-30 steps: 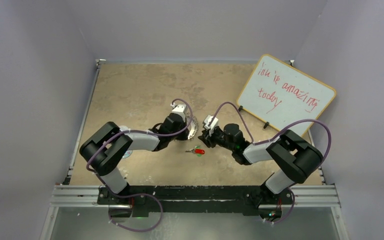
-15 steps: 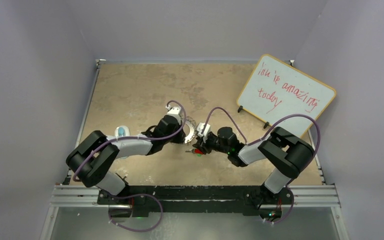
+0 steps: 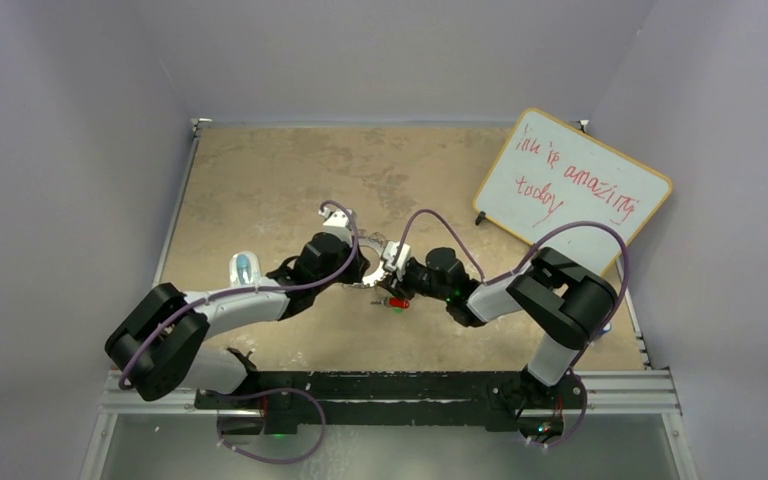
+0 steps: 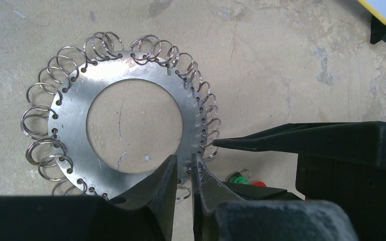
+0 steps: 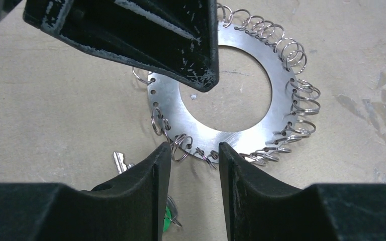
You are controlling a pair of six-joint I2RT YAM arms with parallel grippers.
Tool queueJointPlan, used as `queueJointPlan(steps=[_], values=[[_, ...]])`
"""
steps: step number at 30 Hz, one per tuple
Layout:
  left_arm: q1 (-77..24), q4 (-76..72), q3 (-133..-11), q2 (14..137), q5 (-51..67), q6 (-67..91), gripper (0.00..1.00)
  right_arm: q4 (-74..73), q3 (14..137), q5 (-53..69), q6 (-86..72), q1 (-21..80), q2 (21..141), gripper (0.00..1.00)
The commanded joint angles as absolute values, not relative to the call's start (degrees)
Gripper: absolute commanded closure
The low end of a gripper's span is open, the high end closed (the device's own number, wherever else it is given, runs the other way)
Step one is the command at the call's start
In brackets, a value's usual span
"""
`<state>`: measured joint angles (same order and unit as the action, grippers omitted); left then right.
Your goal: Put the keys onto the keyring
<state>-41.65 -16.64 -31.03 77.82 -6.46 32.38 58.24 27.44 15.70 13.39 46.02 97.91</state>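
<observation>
Left jaws shifted leftward, barely parted over keyring (image 4: 73,125) rim; right jaws spread alongside.

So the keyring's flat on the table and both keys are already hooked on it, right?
No. The keys lie loose on the table beside the keyring, not hooked on it; the left wrist view shows them. The keyring is flat on the table.
</observation>
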Motion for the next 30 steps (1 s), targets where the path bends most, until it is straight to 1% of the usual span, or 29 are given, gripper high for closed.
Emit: queueJointPlan(steps=[1,7,14,24,30], values=[[-41.40,-19.16,-30.72,75.96,-7.62,32.26,0.85,55.49,30.17,15.44,16.00,46.56,97.90,0.57],[-41.40,-19.42,-30.50,75.45,-7.95,32.16,0.85,50.79,31.20,14.19,15.80,46.76,97.46,0.58],[-41.41,-19.51,-30.39,75.32,-8.26,32.20,0.85,49.59,30.33,14.79,14.72,46.76,96.14,0.61],[-41.44,-19.61,-29.99,74.82,-8.77,32.12,0.85,48.07,32.16,14.75,14.41,47.10,98.55,0.61],[-41.45,-19.64,-29.97,74.88,-8.96,32.08,0.85,46.90,31.53,15.08,14.56,47.60,96.94,0.58]])
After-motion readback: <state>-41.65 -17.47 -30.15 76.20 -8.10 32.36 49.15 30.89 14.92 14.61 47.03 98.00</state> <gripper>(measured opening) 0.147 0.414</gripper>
